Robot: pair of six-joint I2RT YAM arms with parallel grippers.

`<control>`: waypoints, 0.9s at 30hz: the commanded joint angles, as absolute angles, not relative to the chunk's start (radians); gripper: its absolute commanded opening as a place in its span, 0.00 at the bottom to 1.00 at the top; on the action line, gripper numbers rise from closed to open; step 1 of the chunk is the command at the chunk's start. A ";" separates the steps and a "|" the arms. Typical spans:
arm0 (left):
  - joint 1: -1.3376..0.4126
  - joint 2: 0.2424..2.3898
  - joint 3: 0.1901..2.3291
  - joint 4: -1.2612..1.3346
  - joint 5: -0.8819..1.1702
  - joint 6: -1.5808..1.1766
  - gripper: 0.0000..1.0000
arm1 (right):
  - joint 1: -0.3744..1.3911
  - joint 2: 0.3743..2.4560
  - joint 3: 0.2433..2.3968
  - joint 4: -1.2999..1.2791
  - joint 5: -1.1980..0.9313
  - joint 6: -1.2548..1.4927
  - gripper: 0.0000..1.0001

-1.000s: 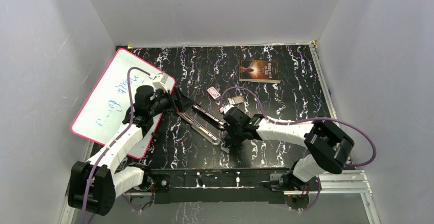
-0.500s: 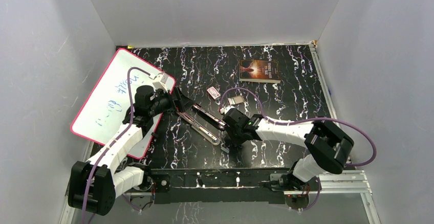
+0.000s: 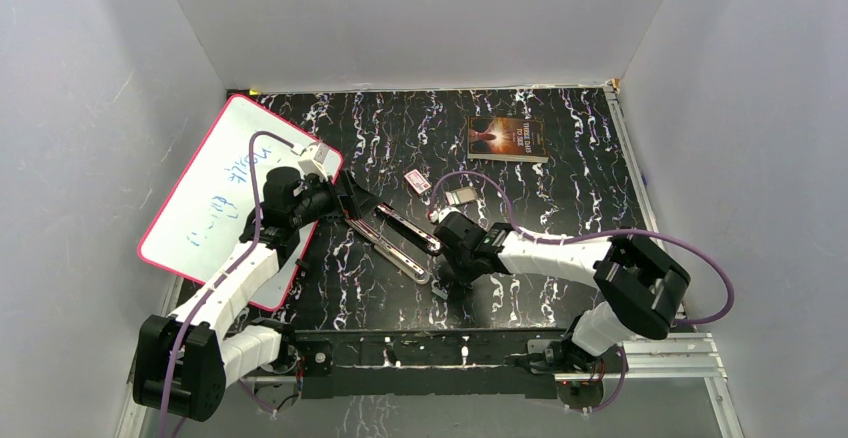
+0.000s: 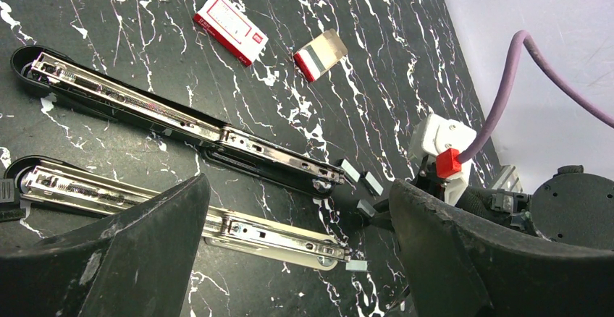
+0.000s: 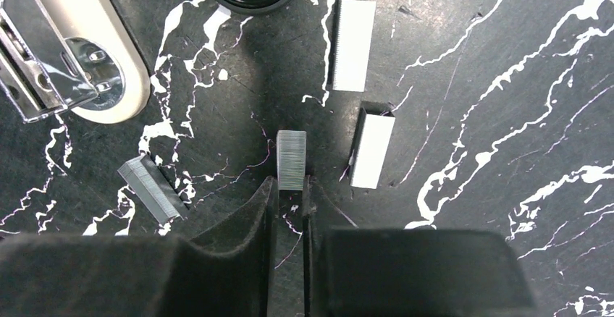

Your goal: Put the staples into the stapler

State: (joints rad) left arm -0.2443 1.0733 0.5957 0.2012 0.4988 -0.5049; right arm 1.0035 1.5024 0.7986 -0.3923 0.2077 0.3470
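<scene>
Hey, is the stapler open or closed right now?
Open: the stapler lies with its two long halves spread apart, metal channel facing up.

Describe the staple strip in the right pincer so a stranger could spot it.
On the black marbled table, four staple strips lie beside the opened stapler. Yours is the middle strip, its end pinched by the right pincer; the rest lie free.

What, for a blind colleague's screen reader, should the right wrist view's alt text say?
The right arm's black fingers pinch a short grey strip of staples on the black marbled tabletop. Two white staple strips lie right of it, another grey strip lies to its left, and the stapler's cream, chrome-lined end shows top left.
</scene>
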 commanded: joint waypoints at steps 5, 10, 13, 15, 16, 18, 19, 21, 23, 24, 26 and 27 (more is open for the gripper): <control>-0.246 1.029 0.615 0.317 0.533 -0.556 0.94 | 1.014 1.346 0.859 -0.397 0.348 0.375 0.06; -0.246 0.961 0.609 0.494 0.568 -0.601 0.98 | 1.014 1.157 0.858 -0.222 0.290 0.308 0.00; -0.246 0.907 0.548 0.736 0.593 -0.620 0.98 | 1.014 1.038 0.807 -0.037 0.186 0.242 0.00; -0.247 0.869 0.533 0.840 0.624 -0.618 0.95 | 1.015 0.979 0.784 0.069 0.121 0.226 0.00; -0.247 0.853 0.535 0.877 0.658 -0.598 0.93 | 1.014 0.956 0.775 0.122 0.090 0.216 0.00; -0.247 0.827 0.550 0.933 0.735 -0.582 0.88 | 1.014 0.924 0.748 0.240 0.012 0.206 0.00; -0.250 0.816 0.557 0.963 0.768 -0.582 0.86 | 1.013 0.912 0.733 0.303 -0.027 0.201 0.00; -0.253 0.791 0.567 1.030 0.814 -0.602 0.82 | 1.014 0.890 0.692 0.442 -0.112 0.186 0.00; -0.259 0.774 0.569 1.125 0.859 -0.637 0.79 | 1.014 0.871 0.658 0.585 -0.209 0.168 0.00; -0.262 0.772 0.569 1.180 0.882 -0.669 0.78 | 1.013 0.866 0.647 0.620 -0.232 0.160 0.00; -0.268 0.779 0.572 1.312 0.911 -0.747 0.77 | 1.014 0.874 0.659 0.679 -0.288 0.140 0.00; -0.271 0.786 0.578 1.366 0.925 -0.788 0.77 | 1.015 0.887 0.681 0.664 -0.318 0.131 0.00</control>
